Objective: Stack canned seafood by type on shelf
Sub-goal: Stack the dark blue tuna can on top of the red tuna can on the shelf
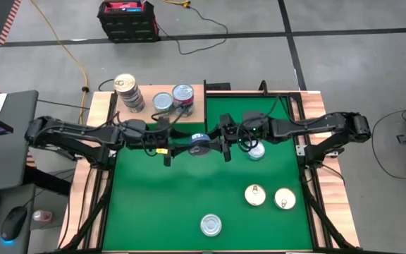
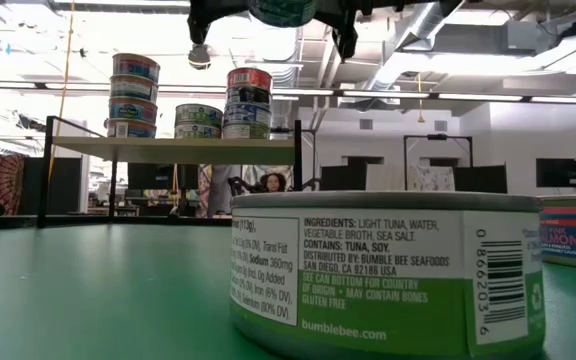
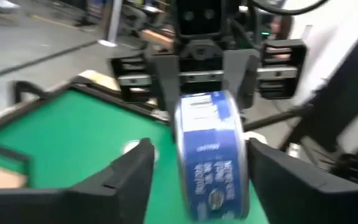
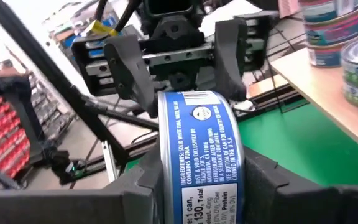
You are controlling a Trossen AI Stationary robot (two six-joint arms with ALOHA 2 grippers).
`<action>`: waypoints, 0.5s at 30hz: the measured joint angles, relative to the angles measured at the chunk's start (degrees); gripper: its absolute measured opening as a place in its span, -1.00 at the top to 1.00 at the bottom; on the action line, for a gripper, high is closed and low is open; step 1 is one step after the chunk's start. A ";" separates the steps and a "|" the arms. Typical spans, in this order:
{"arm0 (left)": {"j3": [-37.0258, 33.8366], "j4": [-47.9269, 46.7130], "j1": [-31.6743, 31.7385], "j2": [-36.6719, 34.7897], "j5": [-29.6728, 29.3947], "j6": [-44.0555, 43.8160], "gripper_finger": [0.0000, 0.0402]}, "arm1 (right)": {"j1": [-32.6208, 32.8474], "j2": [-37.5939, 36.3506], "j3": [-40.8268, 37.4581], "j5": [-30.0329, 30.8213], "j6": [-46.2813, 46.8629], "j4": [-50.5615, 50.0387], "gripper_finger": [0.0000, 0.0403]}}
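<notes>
The shelf (image 1: 192, 113) sits at the far left corner of the green mat (image 1: 175, 204). It already carries two tall stacks of tins (image 1: 127, 92) and a lower pile between them, kept apart, presumably one pile per kind.

Just in front of the shelf, both arms meet in the air over the mat around one blue-labelled tin (image 4: 197, 143), held on edge between them. The left gripper (image 3: 207, 165) reaches in from its side with its fingers spread, and a clear gap shows between each finger and the tin, so it is open and carries nothing. The right gripper (image 4: 201, 183) faces it with its fingers pressed against the tin's flat ends, so it grips the tin. This looks like a hand-over, with the tin raised so that neither arm drags it across the mat.

Further right another tin (image 1: 256, 152) lies under the right arm. Three loose ones (image 1: 211, 225) (image 1: 255, 195) (image 1: 285, 199) lie flat near the front of the mat, not yet sorted
</notes>
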 joint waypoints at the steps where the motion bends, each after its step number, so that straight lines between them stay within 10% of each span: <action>1: 0.00 -1.35 -0.04 -0.95 -1.94 0.34 -0.26 | -0.25 0.00 -0.01 0.04 0.41 0.19 0.21; 15: 0.04 -14.11 -13.07 -17.40 -32.59 10.97 -0.50 | -12.35 4.25 12.33 -0.07 7.67 -6.74 0.20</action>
